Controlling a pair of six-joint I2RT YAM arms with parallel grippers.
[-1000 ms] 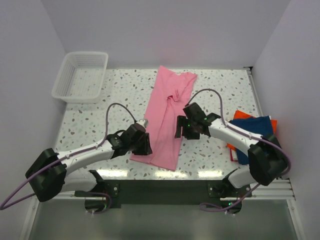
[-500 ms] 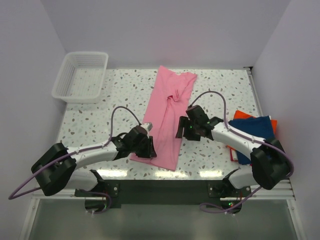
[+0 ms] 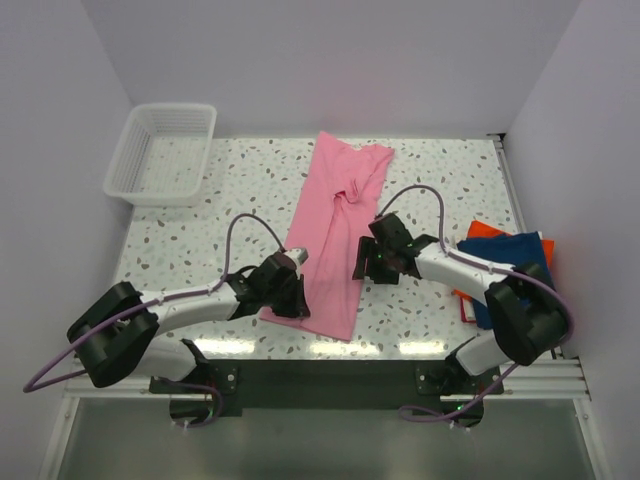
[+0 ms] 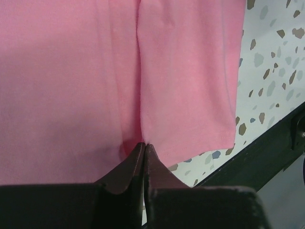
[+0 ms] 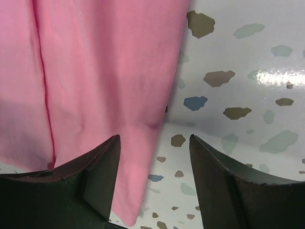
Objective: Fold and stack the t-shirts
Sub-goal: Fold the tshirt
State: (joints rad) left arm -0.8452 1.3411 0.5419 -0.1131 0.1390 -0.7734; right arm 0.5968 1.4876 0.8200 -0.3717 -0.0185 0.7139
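Pink t-shirt (image 3: 335, 235): long folded strip lying between my arms, near hem towards me
Navy t-shirt (image 3: 520, 250): folded atop the orange-red t-shirt (image 3: 484, 230), far right
My right gripper (image 5: 155, 143): jaws wide, holding nothing, straddling the strip's right edge; closing could miss the cloth
My left gripper (image 4: 144, 147): pinched tight on the near hem; may hold one layer only, spilling the fold

Left arm (image 3: 185, 303) and right arm (image 3: 468, 263) are showing white link shells and black joint housings, purple cables looping off each. Green LEDs are glowing. Left gripper (image 4: 144, 145) and right gripper (image 5: 155, 143) are showing dark wedge-shaped fingers.
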